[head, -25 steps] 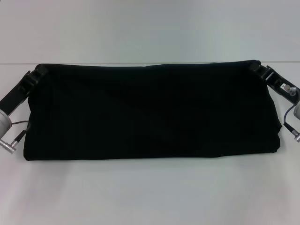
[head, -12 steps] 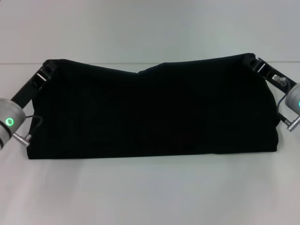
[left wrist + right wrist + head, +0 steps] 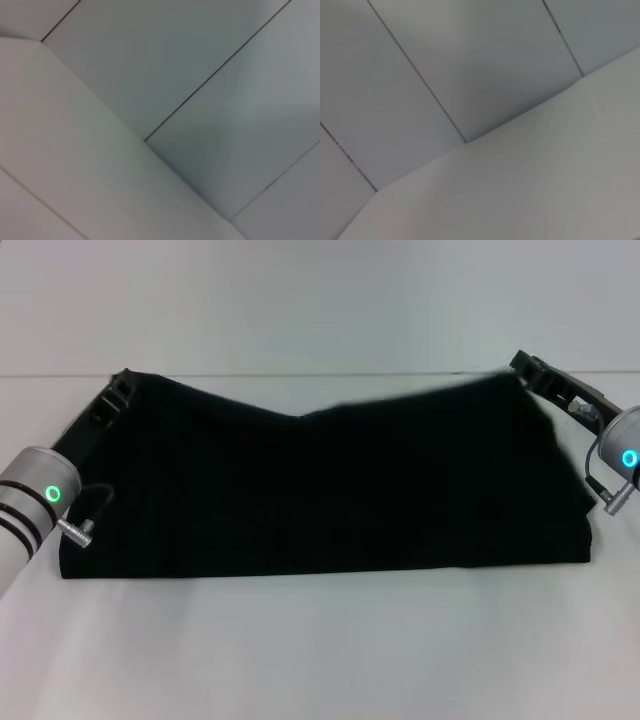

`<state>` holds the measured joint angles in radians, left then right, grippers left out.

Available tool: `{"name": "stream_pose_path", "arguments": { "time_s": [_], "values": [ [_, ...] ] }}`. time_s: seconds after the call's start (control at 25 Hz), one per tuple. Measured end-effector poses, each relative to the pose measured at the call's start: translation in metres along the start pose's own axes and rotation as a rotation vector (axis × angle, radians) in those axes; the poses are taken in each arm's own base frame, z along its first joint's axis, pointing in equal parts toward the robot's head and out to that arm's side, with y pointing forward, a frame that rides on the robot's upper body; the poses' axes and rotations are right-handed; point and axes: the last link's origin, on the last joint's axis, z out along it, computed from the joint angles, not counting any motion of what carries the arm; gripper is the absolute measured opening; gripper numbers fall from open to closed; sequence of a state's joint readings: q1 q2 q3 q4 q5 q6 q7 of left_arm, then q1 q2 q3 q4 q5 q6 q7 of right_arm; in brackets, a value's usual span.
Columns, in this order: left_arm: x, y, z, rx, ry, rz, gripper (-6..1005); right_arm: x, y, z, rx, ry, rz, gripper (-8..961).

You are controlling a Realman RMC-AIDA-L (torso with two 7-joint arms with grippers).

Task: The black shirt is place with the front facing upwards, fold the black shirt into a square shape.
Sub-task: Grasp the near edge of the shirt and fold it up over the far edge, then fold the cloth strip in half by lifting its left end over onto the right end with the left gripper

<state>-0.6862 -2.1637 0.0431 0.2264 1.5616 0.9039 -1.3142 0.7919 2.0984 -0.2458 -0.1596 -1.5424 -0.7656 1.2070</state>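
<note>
The black shirt point(image 3: 320, 490) spreads across the white table in the head view as a wide dark band, its far edge lifted at both ends and sagging in the middle. My left gripper point(image 3: 118, 392) is shut on the shirt's far left corner. At the far right corner my right gripper point(image 3: 522, 368) is just letting go of the cloth. The near edge lies flat on the table. No lettering or label shows. Both wrist views show only pale wall panels and table, no shirt and no fingers.
The white table point(image 3: 320, 650) stretches in front of the shirt, and its far edge point(image 3: 300, 374) runs just behind the lifted cloth. Wall panels point(image 3: 200, 75) fill the background.
Both grippers have moved inward with the shirt's far corners. The far edge, straight a second ago, now dips in the middle.
</note>
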Motion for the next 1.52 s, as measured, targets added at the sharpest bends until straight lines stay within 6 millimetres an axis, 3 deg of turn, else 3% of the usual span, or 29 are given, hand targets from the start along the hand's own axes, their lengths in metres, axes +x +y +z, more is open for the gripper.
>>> {"name": "stream_pose_path", "arguments": {
  "time_s": [0.16,0.28,0.52,0.72,0.92,1.04,1.32,1.4,1.52],
  "values": [
    [-0.003,0.001,0.001,0.013,0.037,0.008,155,0.002,-0.001,0.0,0.018,-0.006,0.003,161],
    [-0.004,0.001,0.001,0.02,0.045,0.007,259,0.002,-0.004,0.0,0.033,-0.013,0.017,371],
    [-0.003,-0.012,-0.004,0.076,0.037,0.008,479,0.003,-0.008,-0.009,0.003,-0.027,0.008,639],
    [0.017,-0.036,-0.027,0.096,0.086,-0.001,592,0.006,-0.012,-0.033,-0.109,-0.033,-0.085,745],
    [0.037,-0.057,-0.057,0.097,0.131,-0.014,704,0.024,-0.003,-0.055,-0.259,0.011,-0.253,851],
    [0.042,-0.062,-0.076,0.049,0.07,-0.072,920,0.038,0.008,-0.068,-0.39,0.065,-0.394,894],
    [0.053,-0.068,-0.126,-0.007,-0.201,-0.217,948,0.067,0.023,-0.097,-0.617,0.162,-0.552,924],
    [0.052,-0.072,-0.142,0.015,-0.292,-0.258,948,0.072,0.022,-0.1,-0.63,0.182,-0.578,923],
    [0.05,-0.075,-0.151,0.044,-0.348,-0.289,948,0.076,0.021,-0.1,-0.628,0.203,-0.599,922]
  ]
}}
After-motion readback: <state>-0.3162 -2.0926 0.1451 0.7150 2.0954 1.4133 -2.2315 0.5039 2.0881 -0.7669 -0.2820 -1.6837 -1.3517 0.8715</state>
